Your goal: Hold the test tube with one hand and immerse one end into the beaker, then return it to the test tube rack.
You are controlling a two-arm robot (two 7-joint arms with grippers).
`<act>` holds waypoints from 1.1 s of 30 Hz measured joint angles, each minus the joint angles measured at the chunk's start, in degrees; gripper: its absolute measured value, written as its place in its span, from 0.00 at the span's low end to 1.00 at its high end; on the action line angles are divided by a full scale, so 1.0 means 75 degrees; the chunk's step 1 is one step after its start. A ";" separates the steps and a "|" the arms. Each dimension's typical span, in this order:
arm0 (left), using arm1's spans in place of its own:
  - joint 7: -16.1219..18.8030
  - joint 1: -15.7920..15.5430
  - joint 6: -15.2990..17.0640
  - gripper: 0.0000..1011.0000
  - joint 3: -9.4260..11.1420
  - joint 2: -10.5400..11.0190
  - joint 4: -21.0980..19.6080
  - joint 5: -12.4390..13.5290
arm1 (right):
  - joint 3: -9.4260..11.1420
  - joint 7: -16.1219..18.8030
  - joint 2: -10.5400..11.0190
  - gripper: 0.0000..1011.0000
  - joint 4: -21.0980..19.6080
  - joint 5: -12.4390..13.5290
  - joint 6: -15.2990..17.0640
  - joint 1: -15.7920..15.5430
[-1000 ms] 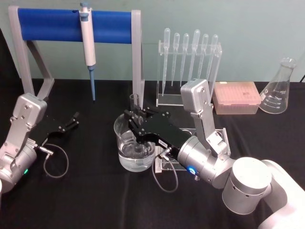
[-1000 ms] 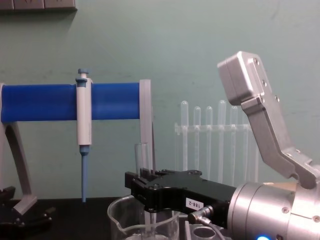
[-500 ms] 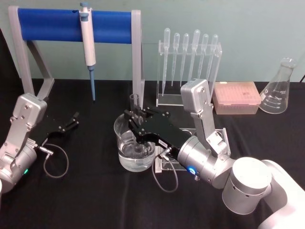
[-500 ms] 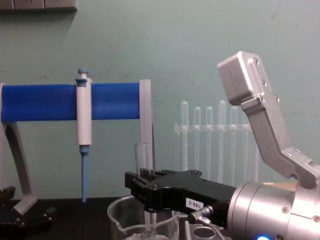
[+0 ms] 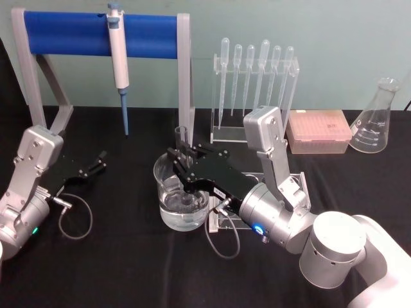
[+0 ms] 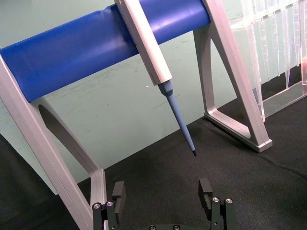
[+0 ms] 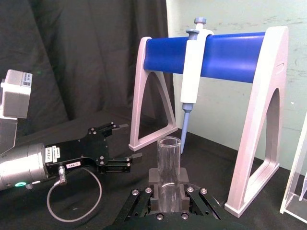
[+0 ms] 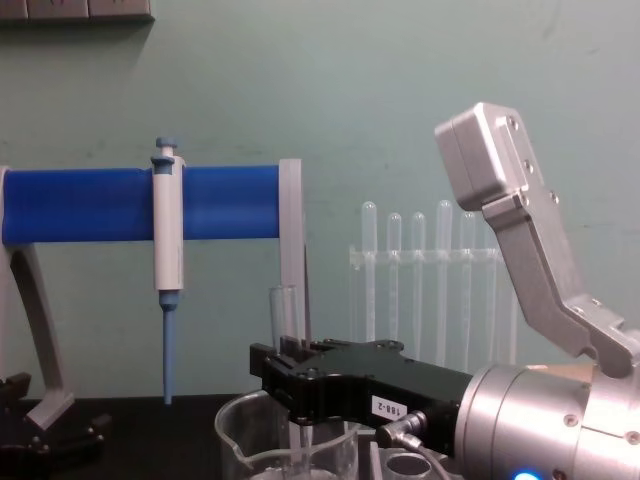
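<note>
Black cloth covers the table (image 5: pixel 122 269), and a pale green wall closes off the scene behind it. Near the table's middle, the beaker (image 5: pixel 181 192) is seen standing upright with clear liquid in its lower part; its spout is seen at the rim in the chest view (image 8: pixel 228 418).

The right tool (image 5: pixel 182 168) is held over the beaker, reaching in from the right side, and its fingers are clamped on the test tube (image 5: pixel 182 138). The tube is held upright, its long axis vertical: the open plain rim points up and stands above the fingers, while the lower end passes down between them into the beaker. In the chest view the tube (image 8: pixel 284 312) is seen rising just beside the grey upright of the stand, with its lower part inside the glass below the tool. In the right wrist view the tube's body is seen gripped between the two black pads.

The left tool (image 5: pixel 96 163) is parked low on the table's left side, well apart from the beaker, with its fingers spread wide and nothing between them, as the left wrist view shows (image 6: pixel 163 196).

Behind, a blue-barred stand (image 5: pixel 103 29) carries a hanging micropipette (image 5: pixel 118 58). A clear rack of plastic pipettes (image 5: pixel 253 77), a pink tip box (image 5: pixel 319 130) and a conical flask (image 5: pixel 376 119) are set along the back right.
</note>
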 joint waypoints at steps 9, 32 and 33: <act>0.0000 0.0000 0.0000 0.99 0.0000 0.0000 -0.0001 0.0000 | 0.0000 0.0000 0.0000 0.22 0.0000 0.0001 0.0000 0.0000; 0.0000 0.0000 0.0000 0.99 0.0000 0.0000 0.0000 0.0000 | 0.0633 -0.0126 0.0189 0.22 -0.2146 0.0329 0.0791 -0.0055; 0.0000 0.0000 0.0000 0.99 0.0000 0.0000 0.0000 0.0000 | 0.0687 -0.0152 0.0221 0.22 -0.2274 0.0365 0.0837 -0.0072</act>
